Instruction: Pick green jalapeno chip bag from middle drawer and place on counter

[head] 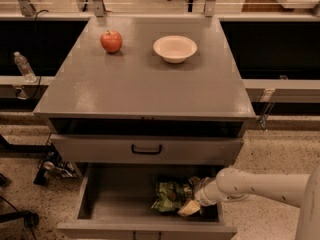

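Observation:
The green jalapeno chip bag point(169, 196) lies crumpled on the floor of the open middle drawer point(120, 204), right of its middle. My white arm reaches in from the right, and my gripper point(194, 199) sits at the bag's right edge, low in the drawer and touching or nearly touching it. The grey counter point(145, 81) spreads above the drawer.
A red apple point(111, 41) and a white bowl point(175, 48) stand at the back of the counter. A closed drawer front with a black handle point(146, 149) sits just above the open drawer. A plastic bottle point(23, 66) stands at the far left. Cables lie on the floor at left.

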`<move>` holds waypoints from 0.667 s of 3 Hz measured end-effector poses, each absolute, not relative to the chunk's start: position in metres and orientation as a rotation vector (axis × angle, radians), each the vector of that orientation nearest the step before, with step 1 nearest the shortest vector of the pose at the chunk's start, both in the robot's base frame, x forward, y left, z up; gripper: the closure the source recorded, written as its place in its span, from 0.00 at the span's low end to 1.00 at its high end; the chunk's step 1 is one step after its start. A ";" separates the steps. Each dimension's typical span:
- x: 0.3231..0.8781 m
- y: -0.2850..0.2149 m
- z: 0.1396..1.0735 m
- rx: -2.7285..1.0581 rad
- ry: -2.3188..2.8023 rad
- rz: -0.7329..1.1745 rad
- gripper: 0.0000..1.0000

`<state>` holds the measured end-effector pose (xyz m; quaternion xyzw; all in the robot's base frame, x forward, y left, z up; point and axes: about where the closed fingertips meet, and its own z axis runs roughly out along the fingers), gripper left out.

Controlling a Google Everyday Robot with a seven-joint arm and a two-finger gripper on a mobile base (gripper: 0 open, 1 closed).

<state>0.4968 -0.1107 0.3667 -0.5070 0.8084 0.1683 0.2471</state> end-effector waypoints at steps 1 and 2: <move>0.494 -0.110 0.364 -1.387 2.209 0.465 0.42; 0.492 -0.109 0.367 -1.393 2.205 0.473 0.64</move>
